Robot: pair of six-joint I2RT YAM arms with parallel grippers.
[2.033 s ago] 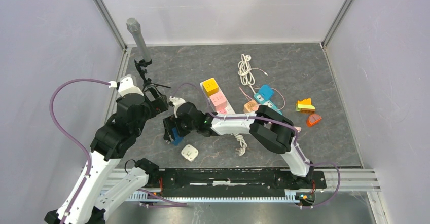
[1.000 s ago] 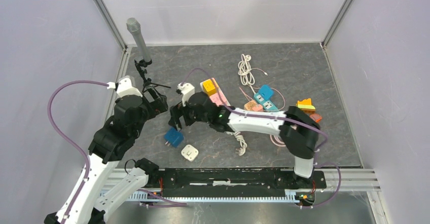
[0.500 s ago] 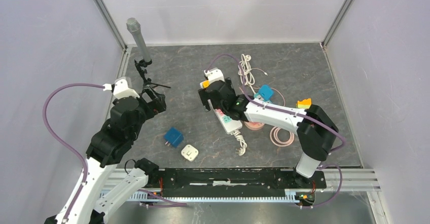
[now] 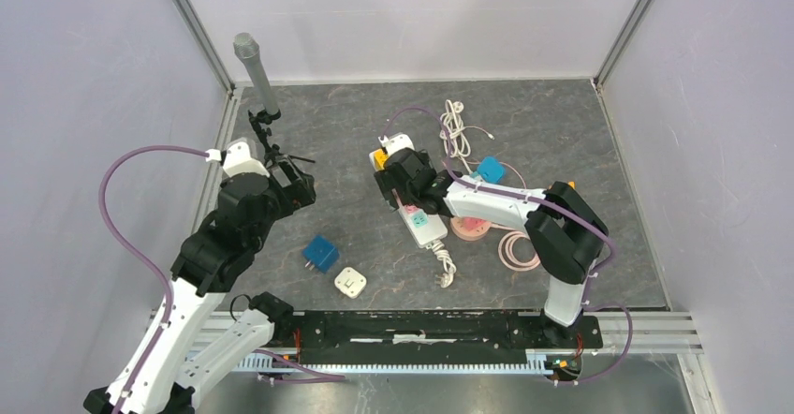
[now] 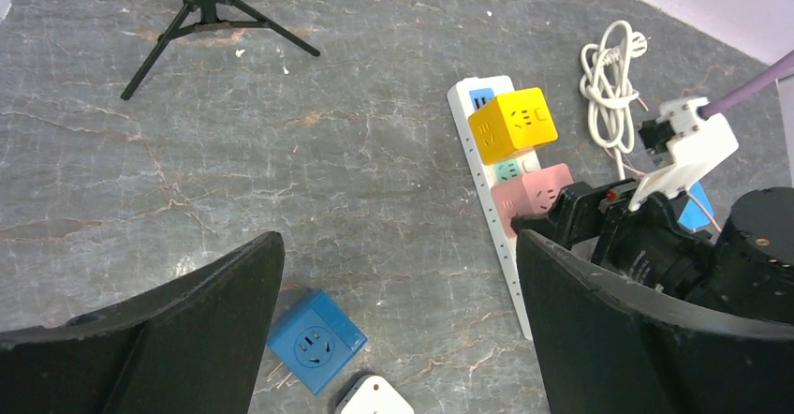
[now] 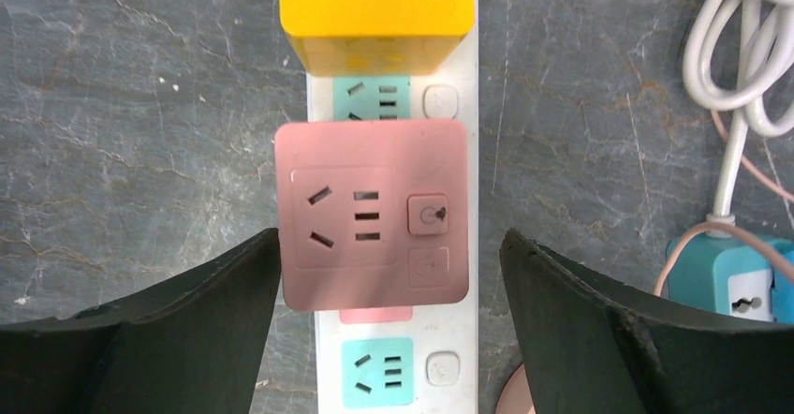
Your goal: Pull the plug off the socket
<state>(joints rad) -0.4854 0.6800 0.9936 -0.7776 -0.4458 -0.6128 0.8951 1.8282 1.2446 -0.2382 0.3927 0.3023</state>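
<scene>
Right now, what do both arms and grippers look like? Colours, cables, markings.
Both match: the left arm and right arm have white links and black joint housings. A purple cable runs outside each to a white connector block at the wrist. The left gripper and right gripper carry broad matte-black fingers tapering to blunt tips. No readable markings.
</scene>
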